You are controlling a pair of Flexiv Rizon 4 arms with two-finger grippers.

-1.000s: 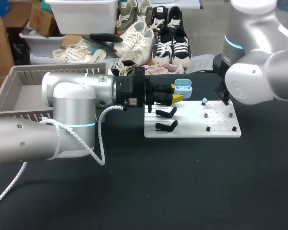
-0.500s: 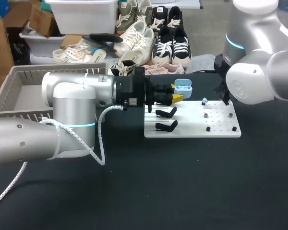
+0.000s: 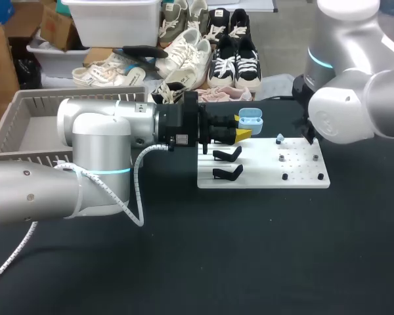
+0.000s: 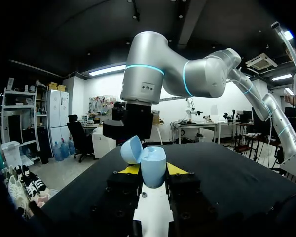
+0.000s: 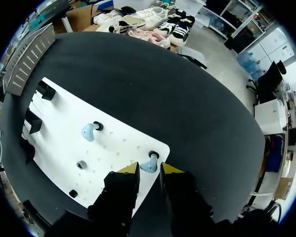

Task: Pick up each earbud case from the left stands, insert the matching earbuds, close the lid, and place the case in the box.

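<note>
Hardly anything has shifted over the last second; both arms sit in the same poses.

From the head view, the left arm's gripper (image 3: 243, 134) reaches across to the white board (image 3: 262, 177), its yellow tips clamped on a light blue earbud case (image 3: 251, 119) with the lid up, above the board's far left corner. Two black stands (image 3: 227, 155) sit bare just beneath it. The grey box (image 3: 33, 108) lies well apart, behind the left arm. The right gripper (image 3: 308, 139) hangs over the board's far right corner, near a blue earbud (image 3: 280, 138).

At the left wrist, the case (image 4: 153, 165) is pinched from both sides between the fingers (image 4: 129, 169), upright, its lid (image 4: 131, 149) tipped open.

At the right wrist, the gripper (image 5: 149, 170) holds its fingers a narrow gap apart, with one earbud (image 5: 149, 165) between the tips on the board (image 5: 118, 143); they seem not quite to touch it. A second earbud (image 5: 89, 131) rests farther along.
</note>
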